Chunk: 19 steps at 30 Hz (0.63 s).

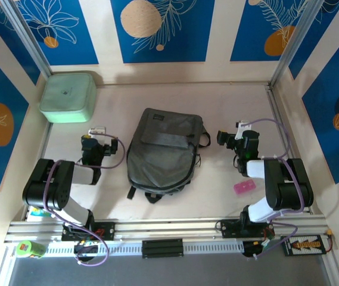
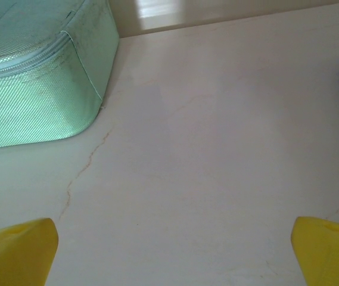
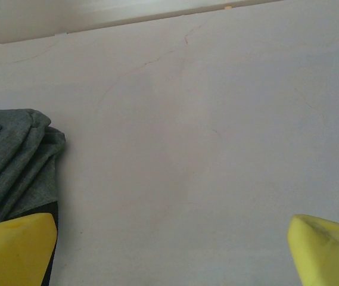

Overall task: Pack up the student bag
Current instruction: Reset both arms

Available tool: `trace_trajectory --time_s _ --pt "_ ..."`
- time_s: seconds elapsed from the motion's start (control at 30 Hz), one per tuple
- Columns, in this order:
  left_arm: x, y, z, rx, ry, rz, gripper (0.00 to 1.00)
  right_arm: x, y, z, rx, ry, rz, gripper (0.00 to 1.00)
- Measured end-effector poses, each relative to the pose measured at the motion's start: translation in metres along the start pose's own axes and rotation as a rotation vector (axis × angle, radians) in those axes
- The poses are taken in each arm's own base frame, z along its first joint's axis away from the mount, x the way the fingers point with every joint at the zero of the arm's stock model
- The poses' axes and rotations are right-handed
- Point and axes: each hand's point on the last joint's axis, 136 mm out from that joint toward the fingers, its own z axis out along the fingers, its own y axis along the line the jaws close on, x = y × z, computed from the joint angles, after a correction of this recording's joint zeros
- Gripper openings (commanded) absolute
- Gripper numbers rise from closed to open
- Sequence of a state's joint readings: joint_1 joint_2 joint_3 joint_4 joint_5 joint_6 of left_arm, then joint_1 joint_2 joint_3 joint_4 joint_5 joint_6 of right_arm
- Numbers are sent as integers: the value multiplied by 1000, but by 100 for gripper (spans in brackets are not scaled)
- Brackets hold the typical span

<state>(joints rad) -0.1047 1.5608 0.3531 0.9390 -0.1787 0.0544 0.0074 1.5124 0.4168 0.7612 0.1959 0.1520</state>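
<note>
Top view, from above and behind the arms: a soft dark grey fabric backpack with black straps, the student bag [image 1: 163,152], lies flat in the middle of a pale, faintly veined table [image 1: 229,101]. Its front flap pocket faces up. It lies between two black robot arms. The left gripper [image 1: 98,131] is just left of the bag and points toward the back wall. The right gripper [image 1: 239,131] is to the bag's right, apart from it. A mint-green rounded square box [image 1: 68,96] sits in the far left corner, well apart from the bag. A small flat pink object [image 1: 245,187] lies on the table beside the right arm. The walls [image 1: 163,30] carry blue panels with white leaf drawings and orange circles.

Left wrist view: two yellow fingertips [image 2: 14,253] sit at the bottom corners, spread wide with bare table between them, so the left gripper is fully parted and holds nothing. The mint-green box, with woven texture and a zip line, is at the upper left, ahead of the fingers and apart from them.

Right wrist view: the right gripper's fingers [image 3: 324,250] are likewise spread wide and empty. Folded grey fabric of the bag shows at the left edge, just beside the left-hand finger; whether they touch cannot be told
</note>
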Motion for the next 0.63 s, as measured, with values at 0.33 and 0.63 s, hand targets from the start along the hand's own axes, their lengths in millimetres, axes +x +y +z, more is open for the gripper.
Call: trace_trajectory --time_s 0.33,0.63 --pt "0 0 0 0 0 -1 100 -4 1 0 -8 -18 -8 99" --pt "-1 3 1 -3 0 -12 100 -6 2 0 -9 -26 -9 99"
